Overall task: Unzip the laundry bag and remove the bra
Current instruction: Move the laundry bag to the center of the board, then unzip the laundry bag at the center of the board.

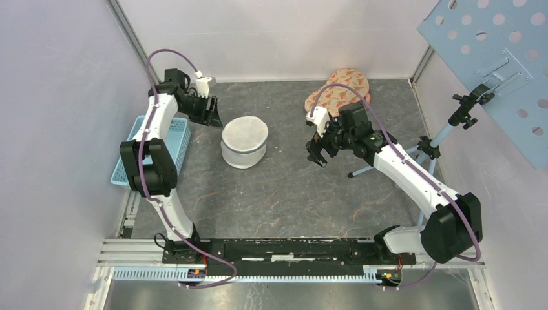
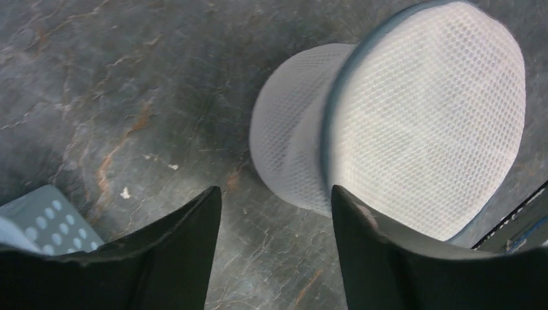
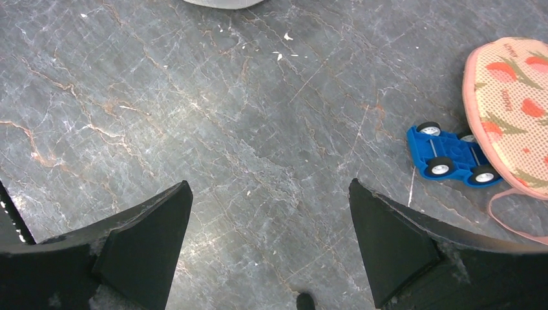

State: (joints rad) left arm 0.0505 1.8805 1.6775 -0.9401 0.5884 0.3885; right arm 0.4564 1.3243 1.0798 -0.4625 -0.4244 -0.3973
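- Your left gripper (image 2: 276, 194) has its fingers spread wide with nothing between them, just left of the white mesh cylindrical laundry bag (image 1: 244, 141).
- Your right gripper (image 3: 270, 187) is open wider and empty, over the grey marbled table (image 3: 194, 97).
- The peach tulip-print bra (image 1: 342, 87) lies far right, just beside a blue toy car (image 3: 449, 155).
- A blue plastic basket (image 1: 183, 139) sits left.

No writing, label, brand or number can be read in any view. The white mesh laundry bag (image 1: 244, 139) is plain. The bra (image 1: 349, 82) bears a printed pattern of orange flowers and green leaves, with small, unreadable red lettering. The underside of the blue toy car (image 3: 449, 152) shows no legible marking.
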